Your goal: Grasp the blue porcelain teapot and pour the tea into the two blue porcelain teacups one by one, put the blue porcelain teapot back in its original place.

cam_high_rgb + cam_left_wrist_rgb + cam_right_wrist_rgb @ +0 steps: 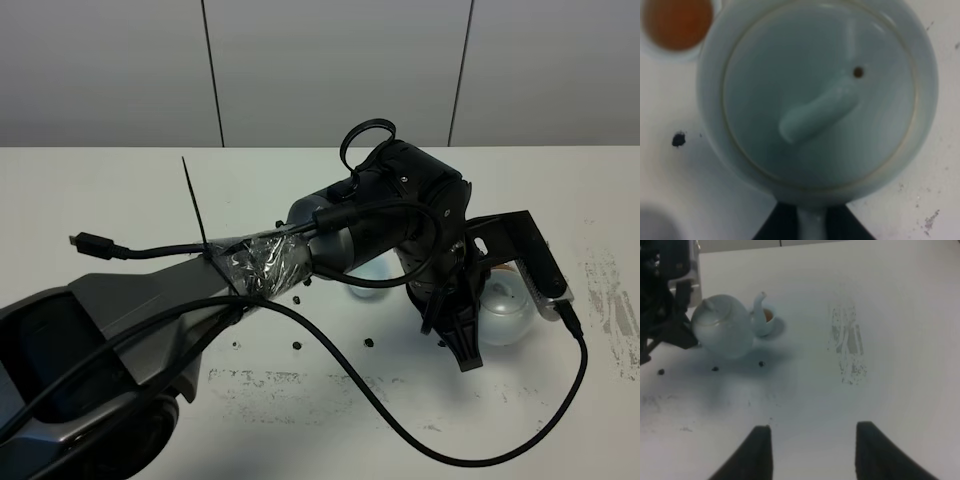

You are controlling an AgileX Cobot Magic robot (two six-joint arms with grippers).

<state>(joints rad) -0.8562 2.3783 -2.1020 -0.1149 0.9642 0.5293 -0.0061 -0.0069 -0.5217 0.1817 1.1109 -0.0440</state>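
- Currently, the small round pale blue-white glazed porcelain teapot (508,308) sits right of centre in the overhead frame, on the white worktop (100,190); I cannot tell whether it rests there or hangs just above.
- It is upright, its knobbed lid (817,112) level and seated, with a small vent hole in it.
- The left arm's black end effector (812,231) reaches across the middle to the pot, and its fingers (774,231) are clamped together on the pot's loop handle.
- One small handleless pale blue-white bowl-shaped teacup (768,319) stands just beside the pot's curved spout (758,301) and holds amber tea.
- The second, matching teacup (368,282) stands near the centre of the overhead frame, left of the pot and partly under the left arm; its contents are hidden.
- The right arm's end effector (812,442) is away from the pot and both cups, its two dark fingers (761,452) standing apart with only bare worktop between them.
- Small black specks (297,345) lie scattered on the worktop below centre in the overhead frame.
- A grey scuffed patch (605,300) marks the surface at the far right.
- A loose black cable (400,425) loops across the lower middle of the overhead frame.
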